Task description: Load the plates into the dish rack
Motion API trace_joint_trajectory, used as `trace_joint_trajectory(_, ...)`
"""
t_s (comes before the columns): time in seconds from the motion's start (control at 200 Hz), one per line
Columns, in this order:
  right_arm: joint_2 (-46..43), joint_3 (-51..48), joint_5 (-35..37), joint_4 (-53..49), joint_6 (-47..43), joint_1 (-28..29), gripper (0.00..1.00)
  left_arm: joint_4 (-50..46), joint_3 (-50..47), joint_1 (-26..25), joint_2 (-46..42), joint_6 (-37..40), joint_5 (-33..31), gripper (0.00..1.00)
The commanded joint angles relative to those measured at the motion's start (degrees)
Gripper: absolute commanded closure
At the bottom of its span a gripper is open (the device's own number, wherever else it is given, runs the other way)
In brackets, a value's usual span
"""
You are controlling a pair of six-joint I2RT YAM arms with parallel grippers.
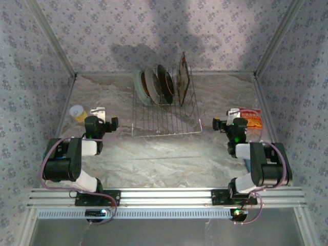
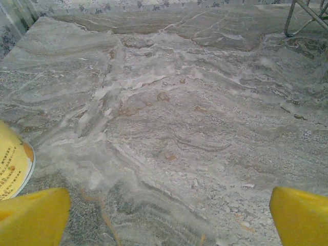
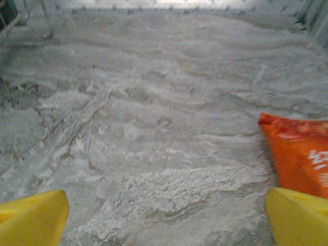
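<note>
The silver wire dish rack [image 1: 165, 119] stands at the middle back of the table. Several plates stand on edge in its far rows: the pale grey-blue one [image 1: 139, 85], the brown-rimmed one [image 1: 151, 83], the dark deer one [image 1: 166, 83] and the square patterned one [image 1: 183, 78]. My left gripper [image 1: 99, 111] rests low at the left, open, with bare marble between its yellow fingertips [image 2: 33, 218]. My right gripper [image 1: 233, 112] is moving at the right, also open, its yellow fingertips [image 3: 32, 218] wide apart over bare table. A corner of the dish rack [image 2: 306, 14] shows in the left wrist view.
A small yellow cup [image 1: 78, 113] stands just left of my left gripper, its edge [image 2: 13, 164] close to the left finger. An orange snack packet [image 1: 252, 119] lies beside my right gripper, next to the right finger [image 3: 302, 154]. Patterned walls enclose the table.
</note>
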Motion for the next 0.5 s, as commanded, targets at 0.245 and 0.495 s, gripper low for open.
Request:
trace_joint_trajectory(0.245, 1.77, 2.91, -2.63, -0.87, 0.73, -2.5, 0.01, 0.54, 0.85, 1.33, 0.34, -1.97, 1.06, 0.01)
trace_joint_trajectory(0.495, 1.79, 3.13, -0.92, -1.33, -0.11, -1.27, 0.0, 0.63, 0.78, 1.4, 0.42, -1.97, 1.11, 0.01)
